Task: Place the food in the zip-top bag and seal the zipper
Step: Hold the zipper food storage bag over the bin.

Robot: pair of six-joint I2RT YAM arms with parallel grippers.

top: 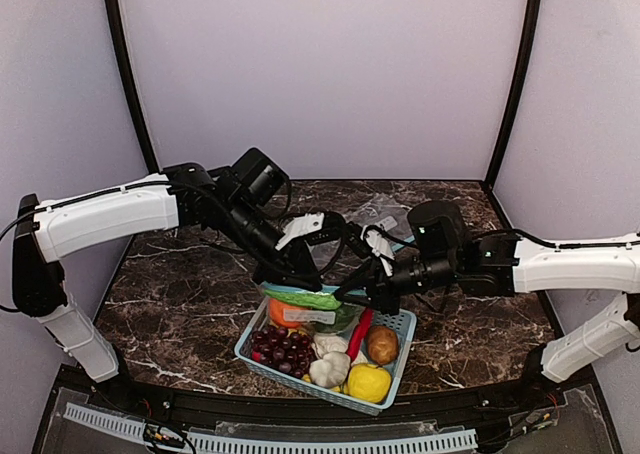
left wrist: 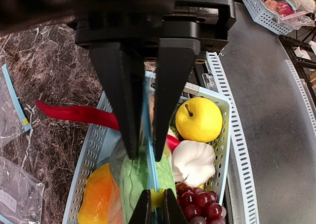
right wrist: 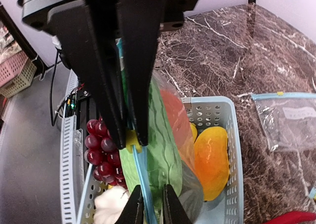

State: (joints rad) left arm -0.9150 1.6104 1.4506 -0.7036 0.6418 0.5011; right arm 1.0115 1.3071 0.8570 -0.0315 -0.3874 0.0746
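The zip-top bag (top: 312, 308) hangs upright over a blue basket (top: 404, 324), held by its light blue zipper (left wrist: 149, 135). My left gripper (left wrist: 145, 152) is shut on the zipper strip at its yellow slider. My right gripper (right wrist: 129, 137) is shut on the same strip, a short way along from the left one. Inside the bag I see the light green gourd (right wrist: 163, 150) and an orange shape (right wrist: 174, 113). An orange-yellow fruit (right wrist: 212, 160) lies against the bag's side. The avocado is not clearly visible.
The basket (left wrist: 89, 150) holds purple grapes (left wrist: 200, 202), a red chili (left wrist: 74, 113), a yellow fruit (left wrist: 198, 119), a white garlic-like piece (left wrist: 197, 160) and a brown round item (top: 382, 345). Spare clear bags lie on the marble behind (top: 380, 212) (right wrist: 291, 118).
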